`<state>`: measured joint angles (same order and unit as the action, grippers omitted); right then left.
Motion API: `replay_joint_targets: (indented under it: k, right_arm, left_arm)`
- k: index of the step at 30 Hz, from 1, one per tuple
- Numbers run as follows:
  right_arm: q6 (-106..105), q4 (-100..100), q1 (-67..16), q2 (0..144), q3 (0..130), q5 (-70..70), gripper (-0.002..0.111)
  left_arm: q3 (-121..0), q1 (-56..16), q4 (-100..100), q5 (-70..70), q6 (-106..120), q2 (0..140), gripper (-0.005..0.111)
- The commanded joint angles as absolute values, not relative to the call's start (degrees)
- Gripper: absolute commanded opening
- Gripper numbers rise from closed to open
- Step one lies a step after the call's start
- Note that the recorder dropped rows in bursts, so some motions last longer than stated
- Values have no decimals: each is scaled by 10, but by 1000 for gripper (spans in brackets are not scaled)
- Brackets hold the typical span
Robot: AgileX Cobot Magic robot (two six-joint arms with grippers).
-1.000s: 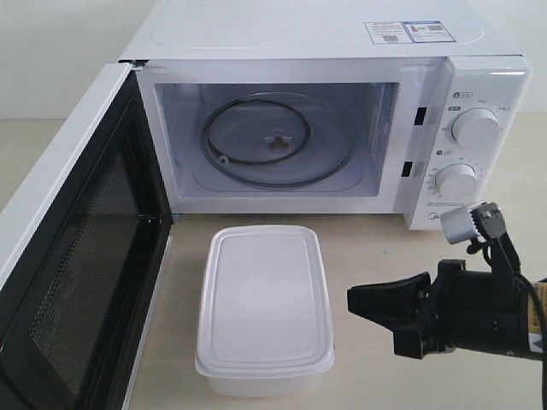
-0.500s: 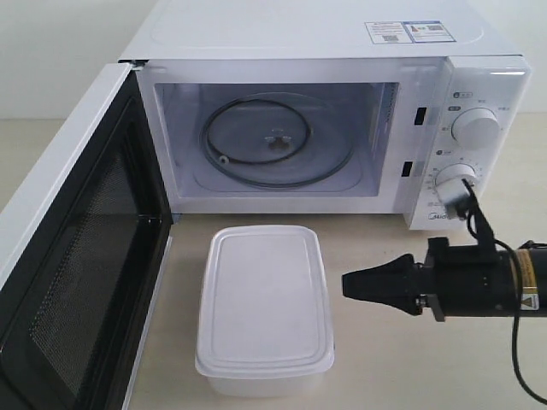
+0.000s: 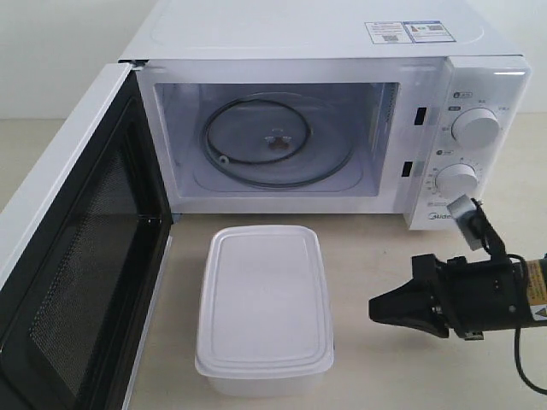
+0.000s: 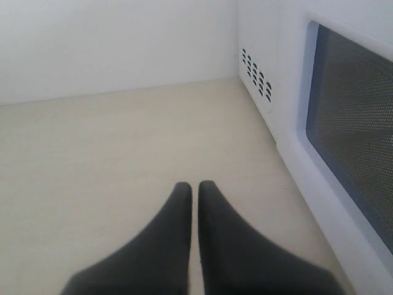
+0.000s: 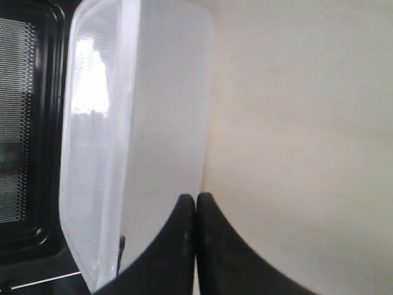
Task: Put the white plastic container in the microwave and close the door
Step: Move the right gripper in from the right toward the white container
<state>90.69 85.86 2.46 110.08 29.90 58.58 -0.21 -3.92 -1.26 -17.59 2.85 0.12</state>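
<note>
The white plastic container point(image 3: 265, 299) lies lidded on the table in front of the microwave point(image 3: 342, 38), whose door point(image 3: 77, 256) stands swung wide open to the left. The glass turntable point(image 3: 273, 141) inside is bare. My right gripper point(image 3: 373, 309) is shut and empty, low over the table a short way right of the container and pointing at its side. The right wrist view shows the container point(image 5: 135, 135) just past the shut right gripper point(image 5: 196, 196). My left gripper point(image 4: 194, 185) is shut and empty over bare table beside the door's outer face point(image 4: 356, 141). It does not show in the exterior view.
Two round dials point(image 3: 475, 128) sit on the microwave's right panel, above my right arm. The open door's black mesh inner face point(image 5: 18, 123) walls off the table's left side. Side vents point(image 4: 258, 74) show near the left gripper.
My right gripper has rolled about its axis, then drawn back to the right and a little lower, away from the container. Container and door have not moved.
</note>
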Motion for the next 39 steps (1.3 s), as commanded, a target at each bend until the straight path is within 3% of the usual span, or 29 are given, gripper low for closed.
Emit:
replay_joint_targets:
  k: [1,15,18,23,39]
  right_arm:
    - [912,825,-14,1100,300,564,0]
    - [971,835,-19,1098,351,613,2]
    - [999,871,-19,1098,361,613,12]
    - [1035,898,-19,1098,362,616,42]
    - [1051,868,-91,1098,362,547,43]
  left_arm:
    - [0,-37,-13,-175,30,0,4]
    - [0,-37,-13,-175,30,0,4]
    - [0,-37,-13,-175,30,0,4]
    - [0,-37,-13,-175,30,0,4]
    - [0,-37,-13,-175,30,0,4]
